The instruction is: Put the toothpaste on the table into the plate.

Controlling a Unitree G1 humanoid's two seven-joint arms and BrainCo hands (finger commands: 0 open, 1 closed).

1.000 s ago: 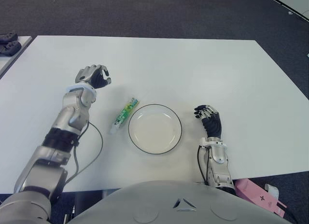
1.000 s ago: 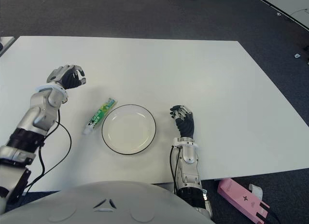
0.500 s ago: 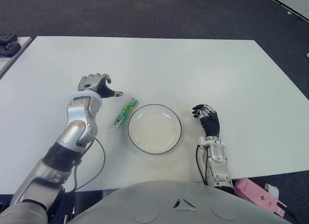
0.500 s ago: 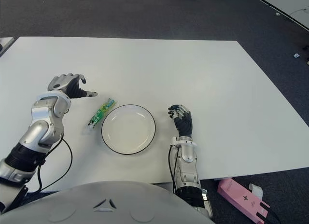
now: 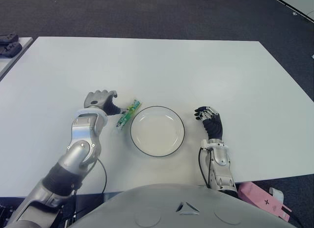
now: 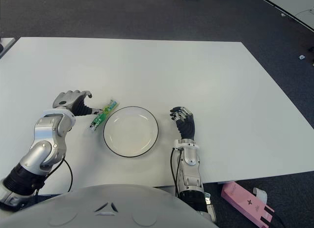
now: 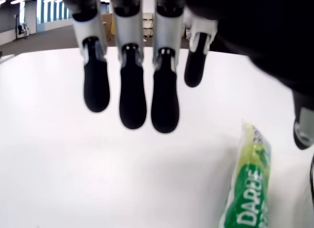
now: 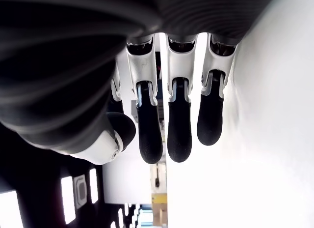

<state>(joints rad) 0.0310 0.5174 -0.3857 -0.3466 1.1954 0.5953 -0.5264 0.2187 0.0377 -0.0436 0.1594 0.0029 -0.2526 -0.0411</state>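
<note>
White table (image 5: 162, 66) | left robot hand (image 5: 100, 101) now nearer toothpaste (image 5: 127, 115), not touching

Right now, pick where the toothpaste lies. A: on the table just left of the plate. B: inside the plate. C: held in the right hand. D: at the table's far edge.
A: the toothpaste lies on the table beside the plate's left rim, with the open left hand at it.

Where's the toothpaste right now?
The toothpaste lies on the white table just left of the plate, outside its rim, with the open left hand right beside it.
</note>
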